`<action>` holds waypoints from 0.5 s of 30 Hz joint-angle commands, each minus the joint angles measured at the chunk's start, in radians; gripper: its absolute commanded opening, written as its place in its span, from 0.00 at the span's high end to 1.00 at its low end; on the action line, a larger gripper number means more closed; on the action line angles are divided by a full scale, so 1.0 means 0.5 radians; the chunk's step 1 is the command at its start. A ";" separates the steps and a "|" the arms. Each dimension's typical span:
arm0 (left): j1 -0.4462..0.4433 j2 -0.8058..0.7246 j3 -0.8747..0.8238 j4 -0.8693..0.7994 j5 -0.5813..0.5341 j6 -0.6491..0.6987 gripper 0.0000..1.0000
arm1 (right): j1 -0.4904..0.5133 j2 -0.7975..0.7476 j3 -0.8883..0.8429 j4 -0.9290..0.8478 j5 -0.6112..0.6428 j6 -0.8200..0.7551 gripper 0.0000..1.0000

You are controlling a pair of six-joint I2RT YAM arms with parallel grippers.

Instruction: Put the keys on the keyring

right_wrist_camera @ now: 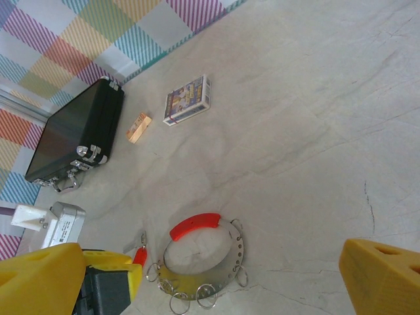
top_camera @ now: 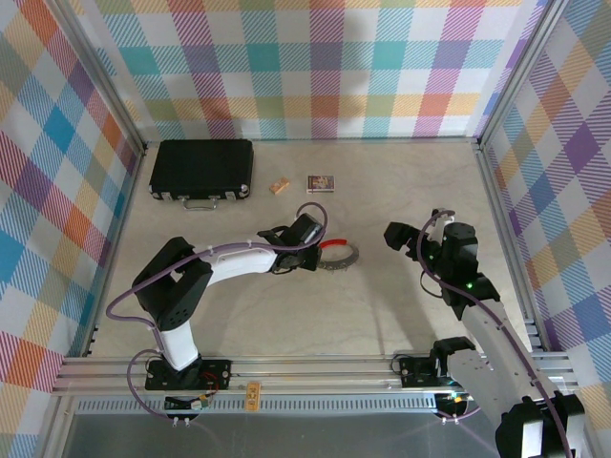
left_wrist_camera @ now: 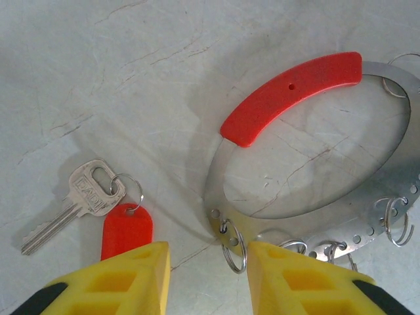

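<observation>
Left pincer point(left_wrist_camera: 209, 256), half-spread and empty, hovers over keys point(left_wrist_camera: 84, 195) beside keyring point(left_wrist_camera: 295, 88); right pincer point(right_wrist_camera: 213, 262) gapes wide.

A black case point(top_camera: 201, 169), a tan block point(top_camera: 279, 186) and a printed card point(top_camera: 321, 182) lie in a row, apart

- left arm point(top_camera: 234, 260) stretches rightward, elbow bent low; left pincer point(left_wrist_camera: 209, 279) points down; yellow fingers point(left_wrist_camera: 118, 282) partly apart, gripping nothing
- right arm point(top_camera: 482, 324) raised; right pincer point(right_wrist_camera: 213, 262) spread wide, empty
</observation>
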 commanded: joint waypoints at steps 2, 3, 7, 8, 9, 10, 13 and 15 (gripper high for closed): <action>-0.031 0.031 0.013 -0.011 -0.004 -0.025 0.68 | 0.019 0.000 -0.007 0.049 0.011 -0.021 0.01; -0.031 0.042 0.019 -0.015 -0.010 -0.023 0.68 | 0.023 0.000 -0.009 0.047 0.011 -0.021 0.01; -0.031 0.088 0.036 -0.026 -0.017 -0.021 0.69 | 0.025 0.000 -0.010 0.040 0.008 -0.027 0.01; -0.029 0.098 0.044 -0.031 -0.014 -0.020 0.69 | 0.024 -0.001 -0.007 0.040 0.006 -0.028 0.01; -0.031 0.107 0.052 -0.037 -0.012 -0.022 0.69 | 0.028 -0.001 -0.007 0.039 0.007 -0.029 0.01; -0.030 0.113 0.057 -0.043 -0.007 -0.021 0.69 | 0.028 -0.002 -0.007 0.040 0.008 -0.028 0.01; -0.033 0.107 0.061 -0.038 -0.012 -0.022 0.68 | 0.027 0.001 -0.009 0.042 0.006 -0.031 0.01; -0.033 0.100 0.065 -0.047 -0.016 -0.025 0.67 | 0.031 0.006 -0.008 0.043 0.005 -0.031 0.01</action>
